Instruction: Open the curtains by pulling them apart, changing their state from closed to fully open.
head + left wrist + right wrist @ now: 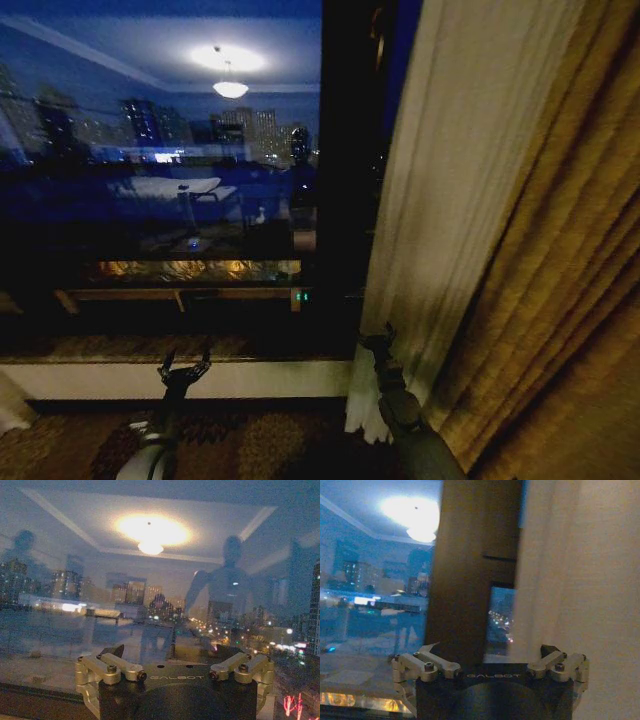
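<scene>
sheer curtain panel (450,200) is seen gathered at the right of the window (160,180), beside a golden-brown drape (560,300). right gripper (377,340), fingers apart, is held beside its lower edge; left gripper (185,368), fingers apart, is held below the glass.

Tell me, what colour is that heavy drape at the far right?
Golden-brown drape, plain with vertical folds; the head view shows it best.

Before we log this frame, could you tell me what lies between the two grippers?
In the head view, the stretch between the left gripper and the right gripper, which is beside the sheer curtain, holds only the pale sill wall below the window.
</scene>
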You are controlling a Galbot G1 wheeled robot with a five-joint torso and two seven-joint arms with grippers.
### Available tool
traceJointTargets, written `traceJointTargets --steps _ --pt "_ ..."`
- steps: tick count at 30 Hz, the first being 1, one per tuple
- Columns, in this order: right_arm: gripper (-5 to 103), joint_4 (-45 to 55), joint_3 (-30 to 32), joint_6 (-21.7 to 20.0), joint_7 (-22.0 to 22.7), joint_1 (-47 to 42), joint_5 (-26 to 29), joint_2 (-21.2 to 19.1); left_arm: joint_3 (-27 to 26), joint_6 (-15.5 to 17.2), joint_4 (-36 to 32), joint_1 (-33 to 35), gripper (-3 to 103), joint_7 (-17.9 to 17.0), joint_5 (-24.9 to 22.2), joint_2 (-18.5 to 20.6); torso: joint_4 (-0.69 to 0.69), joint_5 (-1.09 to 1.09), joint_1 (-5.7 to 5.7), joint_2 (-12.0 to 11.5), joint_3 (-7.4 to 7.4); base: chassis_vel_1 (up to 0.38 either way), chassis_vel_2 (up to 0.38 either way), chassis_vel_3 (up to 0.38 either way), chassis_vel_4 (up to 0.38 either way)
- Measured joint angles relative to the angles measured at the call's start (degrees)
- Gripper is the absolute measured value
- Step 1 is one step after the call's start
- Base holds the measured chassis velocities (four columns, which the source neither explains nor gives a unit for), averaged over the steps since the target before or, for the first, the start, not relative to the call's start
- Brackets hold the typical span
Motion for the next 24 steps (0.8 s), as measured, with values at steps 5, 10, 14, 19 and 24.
traceJointTargets --steps 5,10,14,19,24 --pt "100 -0.01 0.00 0.00 -0.01 0.00 0.00 0.00 0.00 0.00 0.00 0.00 100 0.00 0.00 0.00 -0.01 -0.01 0.00 0.01 0.00 0.281 0.310 -0.297 -0.319" --pt "100 -0.03 0.00 0.00 -0.01 0.00 0.01 0.00 0.00 0.00 0.00 0.00 100 0.00 0.00 0.00 -0.02 0.01 -0.01 0.00 -0.01 0.348 0.338 -0.355 -0.341" --pt "100 -0.03 0.00 0.00 -0.02 0.01 0.00 0.00 0.00 0.00 0.00 0.00 100 0.00 0.00 0.00 0.00 -0.01 0.00 0.00 0.00 0.384 0.359 -0.379 -0.359" --pt "100 -0.03 0.00 0.00 -0.02 0.00 0.01 0.00 -0.01 0.00 0.00 0.00 100 0.00 0.00 0.00 0.00 -0.01 0.00 0.00 0.00 0.365 0.375 -0.371 -0.364" --pt "100 -0.03 0.00 0.01 -0.02 0.01 0.01 0.01 -0.01 0.00 0.00 0.00 100 0.00 0.00 0.00 0.00 0.00 0.01 0.00 0.00 0.352 0.349 -0.357 -0.358"
